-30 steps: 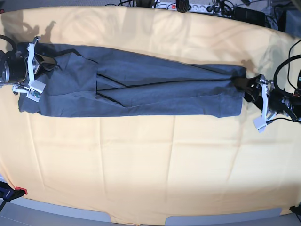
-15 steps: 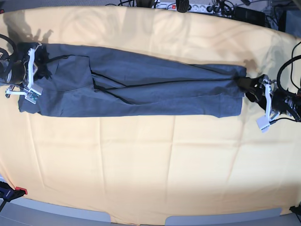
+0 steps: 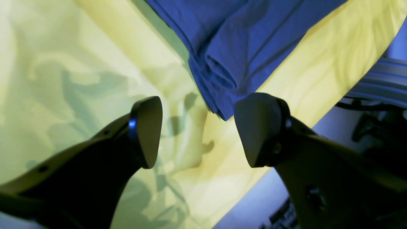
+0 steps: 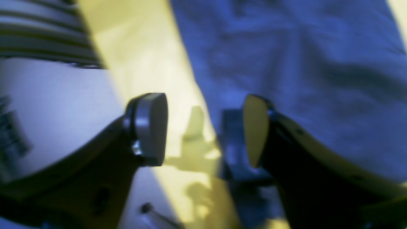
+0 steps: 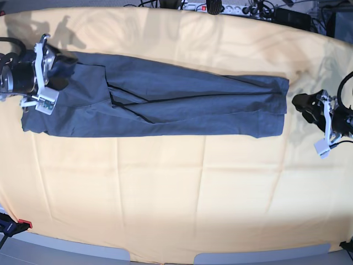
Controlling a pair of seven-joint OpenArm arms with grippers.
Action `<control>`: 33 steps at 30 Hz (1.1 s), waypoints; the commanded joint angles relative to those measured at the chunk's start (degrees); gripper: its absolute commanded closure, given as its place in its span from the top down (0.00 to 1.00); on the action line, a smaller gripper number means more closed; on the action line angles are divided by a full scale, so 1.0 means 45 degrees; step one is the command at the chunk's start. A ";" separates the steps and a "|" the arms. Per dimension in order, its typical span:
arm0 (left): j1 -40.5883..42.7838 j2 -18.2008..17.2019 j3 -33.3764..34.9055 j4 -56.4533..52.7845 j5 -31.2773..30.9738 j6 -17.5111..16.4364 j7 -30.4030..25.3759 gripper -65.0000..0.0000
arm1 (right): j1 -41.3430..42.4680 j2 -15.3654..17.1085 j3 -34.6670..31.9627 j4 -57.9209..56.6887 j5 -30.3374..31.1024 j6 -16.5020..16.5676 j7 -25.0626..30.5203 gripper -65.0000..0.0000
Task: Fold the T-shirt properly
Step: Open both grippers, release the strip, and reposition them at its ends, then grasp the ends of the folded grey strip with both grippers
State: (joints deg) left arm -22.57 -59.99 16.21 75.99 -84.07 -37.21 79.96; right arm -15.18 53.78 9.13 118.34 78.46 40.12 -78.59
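The T-shirt (image 5: 160, 99) lies folded into a long, narrow band across the upper part of the yellow cloth (image 5: 165, 193), stretched between the two grippers.

The left gripper (image 5: 306, 108) sits just beyond one end of the band, apart from it, with bare cloth between its tips and the fabric edge. In the left wrist view its jaws stand wide apart and nothing is between them; the T-shirt's (image 3: 241, 41) bunched, layered corner hangs just ahead of the fingertips (image 3: 260, 127), closer to the right-hand pad than to the other. Below the gap lies only the cloth (image 3: 79, 63) with the gripper's own shadow.

The right gripper (image 5: 55, 69) is at the opposite end, over the shirt's upper corner. In the right wrist view its jaws are also spread, released, with empty space between the pads (image 4: 151, 127). One finger hangs over the cloth (image 4: 143, 47) beside the shirt's edge, the other over the T-shirt (image 4: 302, 63) itself; the view is blurred, so whether that finger touches the fabric cannot be told. The shirt's edge runs down through the gap between the fingers.

A power strip (image 5: 220, 8) and cables lie beyond the cloth's far edge.
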 commanded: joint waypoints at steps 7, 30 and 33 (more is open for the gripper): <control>-0.0117 0.0058 -0.3555 0.0087 -0.0206 0.0233 0.0008 0.65 | 0.0087 -0.2317 0.0782 -0.0214 -0.3803 -0.0690 0.2375 0.00; 0.3866 0.4843 -0.8709 -0.0840 0.4250 0.2006 -0.1486 0.65 | -0.0087 -0.5489 0.0782 -0.2691 -0.7757 -0.0675 0.3225 0.00; 0.3973 0.5260 -0.8699 -0.0840 0.4240 0.2006 -0.1452 0.65 | -0.0092 -0.5493 0.0782 -0.2691 -0.7786 -0.0685 0.3211 0.00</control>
State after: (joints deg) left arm -4.43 -35.51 -22.70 71.64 -65.36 -28.29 72.77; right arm -16.05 28.08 12.12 105.56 43.03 37.08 -64.86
